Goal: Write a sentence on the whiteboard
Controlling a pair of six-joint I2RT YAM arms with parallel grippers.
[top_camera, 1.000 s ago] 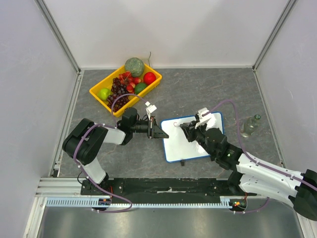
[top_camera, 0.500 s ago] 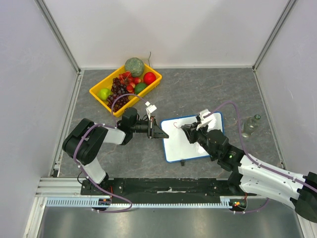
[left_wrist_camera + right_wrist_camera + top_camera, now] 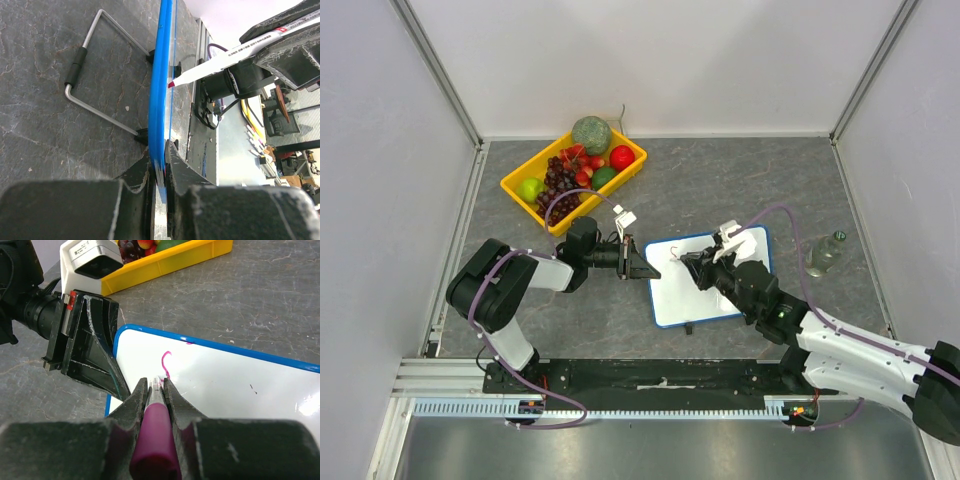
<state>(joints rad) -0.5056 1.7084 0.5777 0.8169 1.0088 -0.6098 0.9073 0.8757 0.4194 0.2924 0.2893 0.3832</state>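
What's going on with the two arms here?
The left gripper is clamped on the edge of the small white board with a thin blue rim, bracing it. The right gripper holds a white marker with a pink end, its tip at the board's surface. Only one curved pink stroke is on the board, so the writing is barely started.

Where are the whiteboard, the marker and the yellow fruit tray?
whiteboard [image 3: 682, 292]: top view, bare white surface.
marker [image 3: 225, 59]: left wrist view, white barrel.
yellow fruit tray [image 3: 632, 166]: top view, right side wall.
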